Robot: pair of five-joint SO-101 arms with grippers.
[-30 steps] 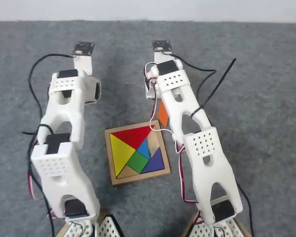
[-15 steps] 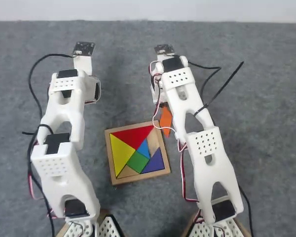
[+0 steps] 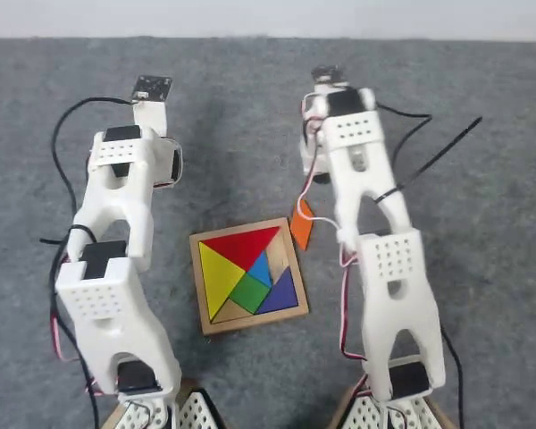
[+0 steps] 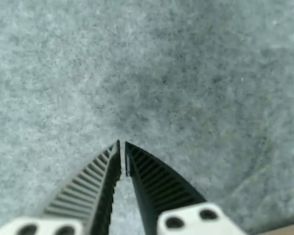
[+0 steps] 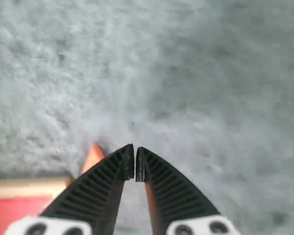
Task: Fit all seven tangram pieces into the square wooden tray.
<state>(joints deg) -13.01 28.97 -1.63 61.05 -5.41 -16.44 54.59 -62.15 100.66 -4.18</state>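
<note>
Orange piece (image 3: 301, 225): flat on grey felt (image 3: 464, 268), outside the tray (image 3: 250, 325), just beside its far right corner. Touching the rim or not, impossible to tell. Seen also from the right wrist, next to the tray rim.

Tray: square, wooden, between the two arms. Held within: red piece (image 3: 244, 243) at the far side, yellow piece (image 3: 216, 273) at the left, blue piece (image 3: 262, 268) and green piece (image 3: 247, 292) in the middle, purple piece (image 3: 281, 290) at the near right. Wood-coloured patches at the near left corner and along the right edge; open gaps or a plain piece, not clear.

Right gripper (image 5: 135, 147): over bare felt near the orange piece, on its far side. Fingers drawn to a hairline slit, holding nothing.

Left gripper (image 4: 122, 144): over bare felt, well apart from the tray. Fingers likewise nearly together, empty.

Task standing, as judged: unfinished, with at least the orange piece left to seat.

Hazards, as judged:
- Thin flat piece on soft felt: poor purchase for fingertips, likely to slip or flip if pinched at one corner.
- Closeness to the rim: a descending finger apt to strike the tray and shove it, unseating pieces already laid.
- Wrong turn on release: piece riding up on its neighbours or the rim instead of dropping flush.
- Loose cables (image 3: 411, 152) by the right arm: possible snag during a swing over the tray.
</note>
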